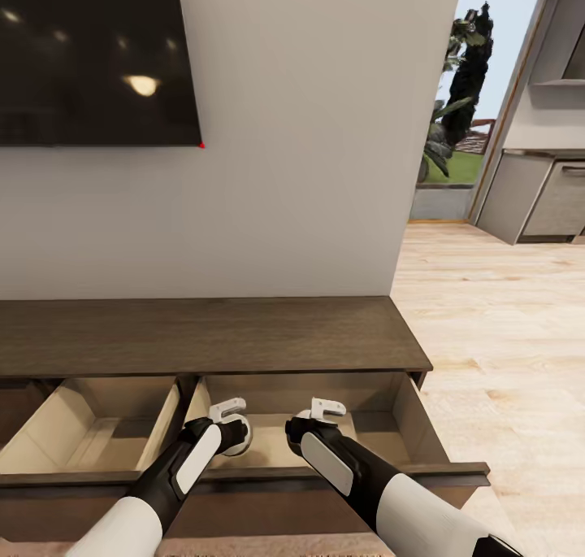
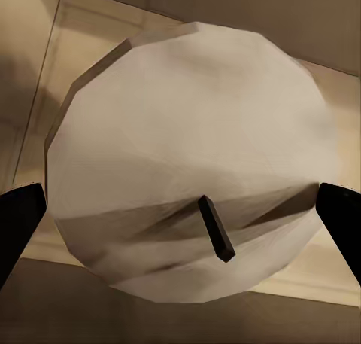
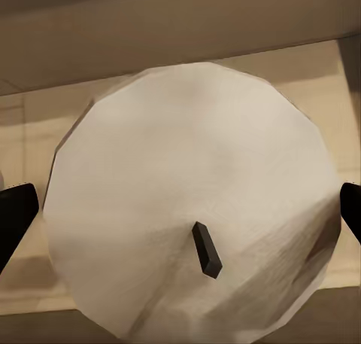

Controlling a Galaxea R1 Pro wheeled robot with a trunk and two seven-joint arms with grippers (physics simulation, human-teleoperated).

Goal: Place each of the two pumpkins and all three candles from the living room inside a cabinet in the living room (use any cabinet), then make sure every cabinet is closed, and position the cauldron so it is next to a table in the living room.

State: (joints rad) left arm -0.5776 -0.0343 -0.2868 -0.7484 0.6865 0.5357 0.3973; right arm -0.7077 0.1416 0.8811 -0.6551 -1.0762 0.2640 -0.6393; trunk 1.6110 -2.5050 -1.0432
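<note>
The left gripper [image 2: 180, 216] is closed on a candle [image 2: 192, 163]: in the left wrist view its two dark fingertips [image 2: 19, 223] are pressed against opposite sides of a pale round top with a short dark wick. The right gripper [image 3: 180, 216] is likewise clamped on a second candle [image 3: 192, 216], whose broad top and wick are seen between the fingers in the right wrist view.

In the head view the left gripper [image 1: 229, 427] and the right gripper [image 1: 321, 419] are seen side by side, near each other but apart, both lowered into the right-hand open drawer [image 1: 382, 427] of the long dark wooden cabinet [image 1: 203, 333]. The drawer's pale inside is seen beneath both candles. Whether either candle is already resting on the drawer floor cannot be told.

A second open drawer [image 1: 89, 431] lies just to the left. Above the cabinet a dark television [image 1: 97, 53] is mounted on the white wall [image 1: 309, 134].

The step in hand is judged to be setting both candles down. It is best done by lowering each candle until it is supported upright, then spreading the fingers slowly, one arm at a time. The arms should be lifted straight up afterwards, so neither candle is knocked over and the drawer front is cleared.
</note>
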